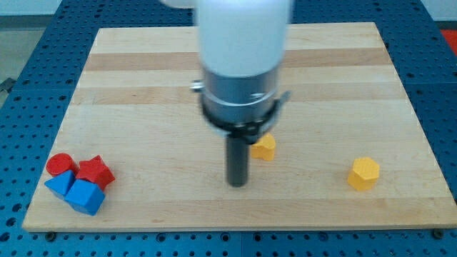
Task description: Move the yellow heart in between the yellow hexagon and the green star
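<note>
A yellow block, likely the yellow heart [264, 148], lies near the middle of the wooden board [143, 86], partly hidden behind the arm. My tip [237, 183] rests on the board just to the lower left of it, close to it. The yellow hexagon [363, 173] lies toward the view's lower right, well apart from the tip. The green star does not show; the arm's body covers the board's centre.
A cluster at the view's lower left holds a red cylinder [60, 165], a red star [95, 172], and two blue blocks [60, 185] [86, 198]. The board's edge runs close below them.
</note>
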Available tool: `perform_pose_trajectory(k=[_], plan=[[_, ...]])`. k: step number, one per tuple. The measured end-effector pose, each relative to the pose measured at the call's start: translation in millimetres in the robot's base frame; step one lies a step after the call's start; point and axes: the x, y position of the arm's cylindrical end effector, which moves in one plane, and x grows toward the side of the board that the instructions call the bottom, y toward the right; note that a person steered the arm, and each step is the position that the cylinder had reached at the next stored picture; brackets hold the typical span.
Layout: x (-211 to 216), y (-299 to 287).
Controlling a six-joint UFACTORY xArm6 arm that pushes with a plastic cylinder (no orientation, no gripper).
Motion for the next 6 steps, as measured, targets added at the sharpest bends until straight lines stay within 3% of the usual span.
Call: perform_pose_trajectory(k=[1, 4, 6], plan=[[-19, -23], [-65, 94], [-21, 84]])
